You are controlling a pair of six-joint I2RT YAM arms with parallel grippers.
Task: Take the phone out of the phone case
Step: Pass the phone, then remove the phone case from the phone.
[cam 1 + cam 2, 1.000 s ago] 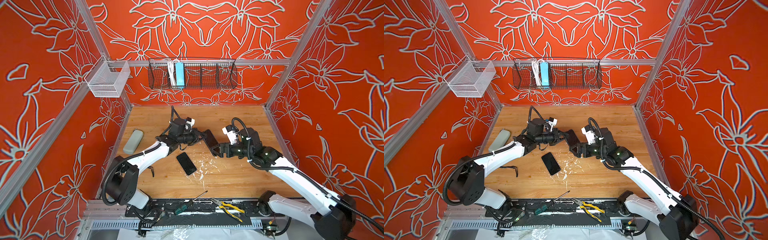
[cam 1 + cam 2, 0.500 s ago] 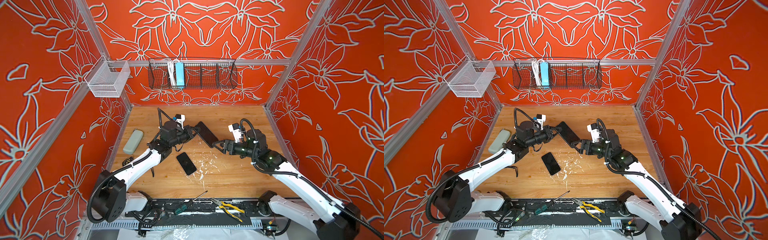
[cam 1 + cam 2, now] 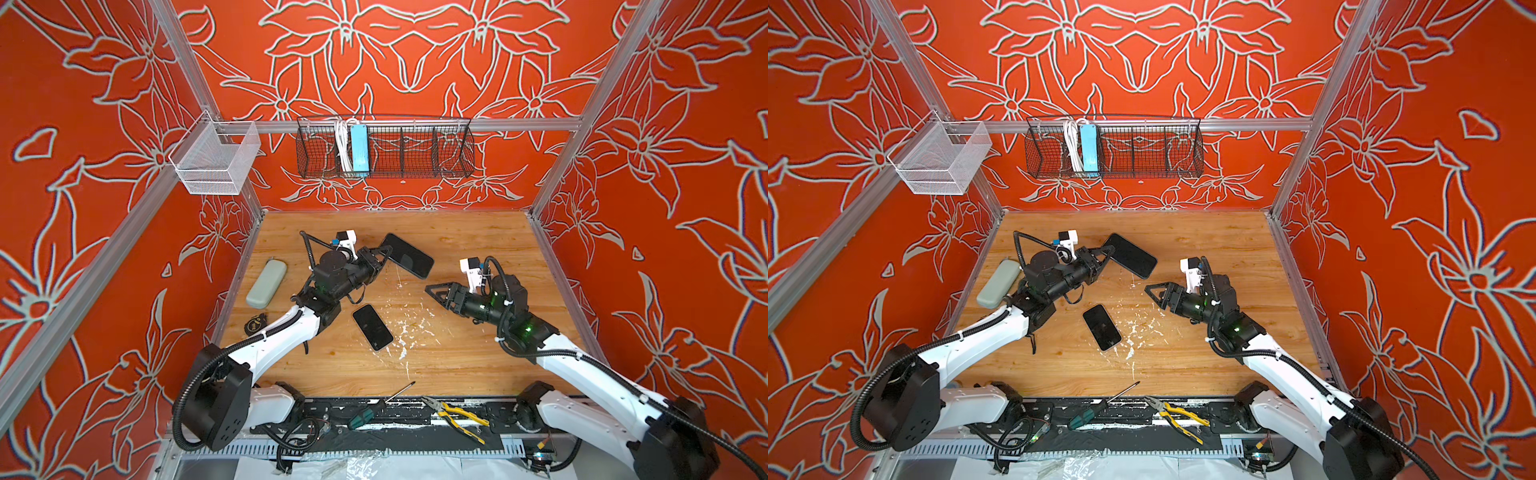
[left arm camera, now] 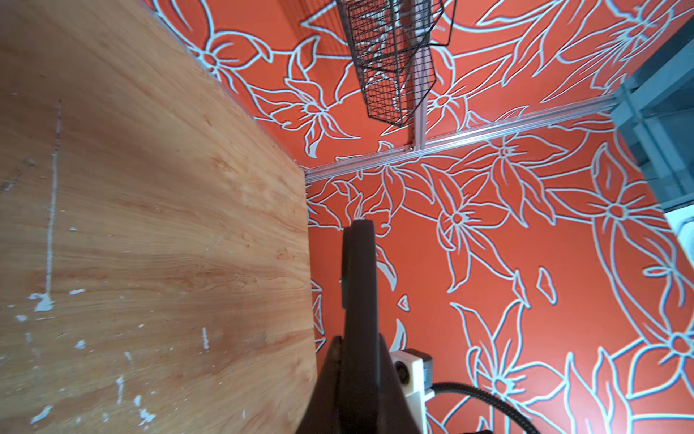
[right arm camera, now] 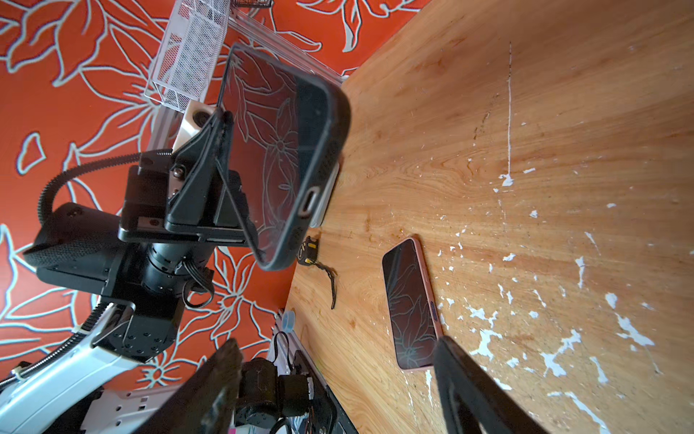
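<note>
Phone (image 3: 372,327) looks slick and fragile: grip its long edges. Left gripper (image 3: 384,252) pinches the bendy case (image 3: 407,261); right gripper (image 3: 434,295) gapes.

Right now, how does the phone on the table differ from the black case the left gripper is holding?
The phone lies flat on the table, screen up, untouched; the case is raised off it and tilted, pinched at one edge by the left gripper. The phone has a pink rim; the case's rim is black with a port cutout. Both show dark, glossy, reflective faces.
</note>
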